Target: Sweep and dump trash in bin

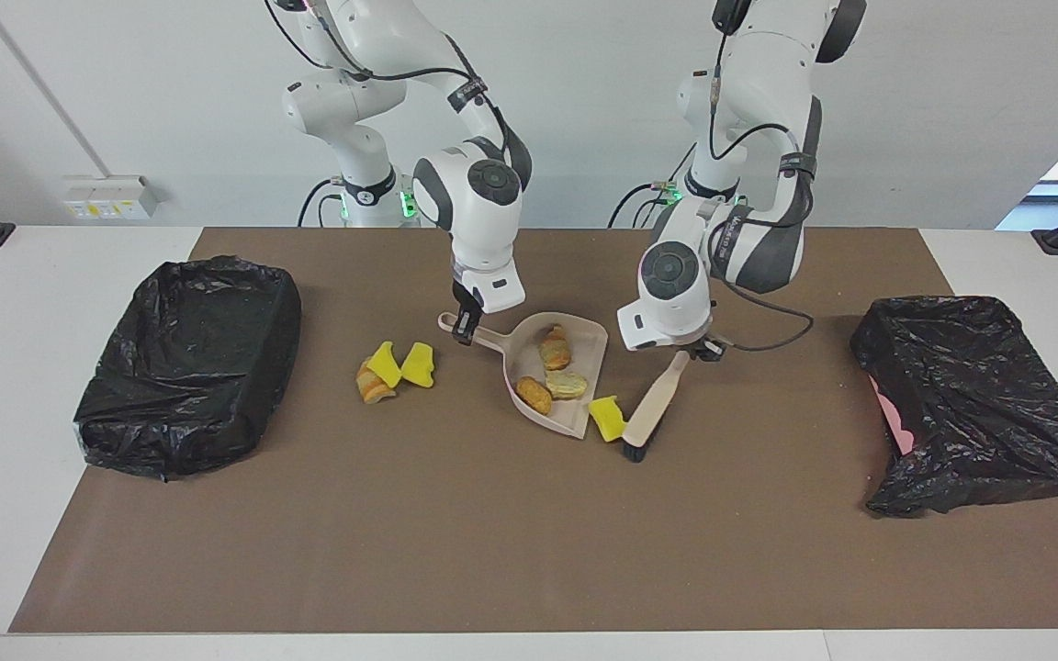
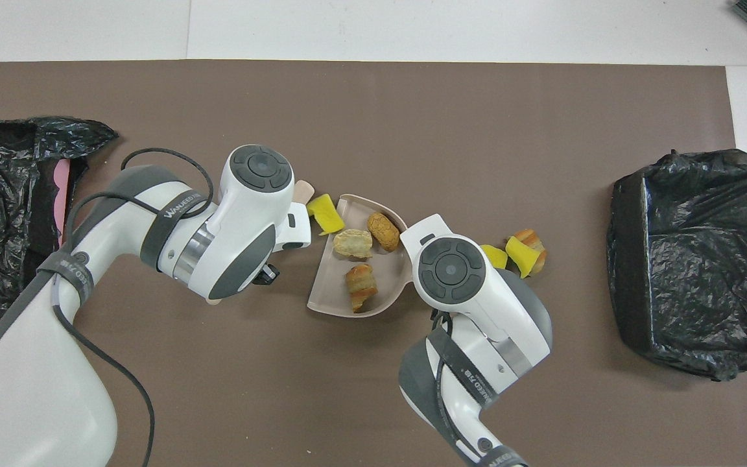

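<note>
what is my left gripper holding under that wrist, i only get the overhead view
observer: the left gripper is shut on the handle end of the brush, which slants down to its black bristles at the mat.
operator: and the right one
observer: the right gripper is shut on the handle of the dustpan, near the handle's end.
operator: where are the bristles relative to the yellow scrap by the pan
observer: right beside it. the yellow scrap lies between the bristles and the dustpan's open lip, not yet inside.
</note>
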`<state>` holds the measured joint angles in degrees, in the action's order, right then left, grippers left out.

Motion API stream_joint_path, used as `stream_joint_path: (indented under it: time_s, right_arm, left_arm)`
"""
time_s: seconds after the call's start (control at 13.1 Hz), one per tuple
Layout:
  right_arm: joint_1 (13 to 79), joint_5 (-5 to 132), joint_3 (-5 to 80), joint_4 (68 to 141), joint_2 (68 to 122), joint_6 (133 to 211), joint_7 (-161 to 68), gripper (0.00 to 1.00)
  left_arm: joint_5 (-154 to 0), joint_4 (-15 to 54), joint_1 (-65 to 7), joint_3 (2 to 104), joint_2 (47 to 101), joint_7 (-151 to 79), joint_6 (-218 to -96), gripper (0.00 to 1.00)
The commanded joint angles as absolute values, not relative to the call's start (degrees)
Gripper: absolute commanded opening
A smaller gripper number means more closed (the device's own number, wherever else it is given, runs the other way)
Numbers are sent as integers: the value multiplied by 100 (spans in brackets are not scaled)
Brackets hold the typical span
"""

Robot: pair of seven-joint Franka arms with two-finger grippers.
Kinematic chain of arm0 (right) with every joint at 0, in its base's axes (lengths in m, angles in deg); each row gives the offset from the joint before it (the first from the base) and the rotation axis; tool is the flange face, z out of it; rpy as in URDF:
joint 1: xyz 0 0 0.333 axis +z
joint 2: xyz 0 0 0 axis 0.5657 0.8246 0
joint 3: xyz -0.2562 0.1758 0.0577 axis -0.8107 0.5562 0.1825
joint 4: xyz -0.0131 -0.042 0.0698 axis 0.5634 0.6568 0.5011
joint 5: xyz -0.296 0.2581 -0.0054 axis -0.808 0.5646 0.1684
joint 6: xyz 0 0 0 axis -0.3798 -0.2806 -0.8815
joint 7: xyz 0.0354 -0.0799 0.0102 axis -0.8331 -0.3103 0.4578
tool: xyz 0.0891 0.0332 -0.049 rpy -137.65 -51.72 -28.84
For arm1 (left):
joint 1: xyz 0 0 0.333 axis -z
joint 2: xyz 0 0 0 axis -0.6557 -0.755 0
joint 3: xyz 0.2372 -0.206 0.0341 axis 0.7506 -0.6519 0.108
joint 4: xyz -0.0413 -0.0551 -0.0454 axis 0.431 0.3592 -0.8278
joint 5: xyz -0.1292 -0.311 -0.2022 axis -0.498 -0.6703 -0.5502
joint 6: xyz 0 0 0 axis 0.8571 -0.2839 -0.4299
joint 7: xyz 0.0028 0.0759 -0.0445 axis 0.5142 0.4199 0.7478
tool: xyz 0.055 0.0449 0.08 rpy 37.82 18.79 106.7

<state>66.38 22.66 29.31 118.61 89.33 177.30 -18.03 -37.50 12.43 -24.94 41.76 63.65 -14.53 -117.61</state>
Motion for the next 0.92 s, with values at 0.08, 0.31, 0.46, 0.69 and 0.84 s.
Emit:
stream_joint_path:
  time_s: [0.08, 0.31, 0.46, 0.69, 0.84]
  right_arm:
    - [6609, 2143, 2968, 12022, 8836, 17742, -1944, 0]
    - [6609, 2143, 2968, 12022, 8836, 17751, -1944, 0]
    - [6609, 2143, 2968, 12022, 8836, 17751, -1918, 0]
    - [6583, 2143, 2968, 12022, 8854, 17759, -1882, 0]
    - [6566, 2143, 2968, 12022, 8862, 17759, -1874, 0]
  left_arm:
    - [-4194, 1779, -1902, 4257, 6920, -1376, -11690, 0]
    - [-4414, 1806, -1865, 4266, 7201, -1472, -11515, 0]
    - [-4414, 1815, -1917, 4292, 7237, -1892, -11331, 0]
    - [-4406, 2182, -1962, 4292, 7421, -2849, -11444, 0]
    - [-4414, 2342, -1953, 4292, 7510, -3317, -11462, 0]
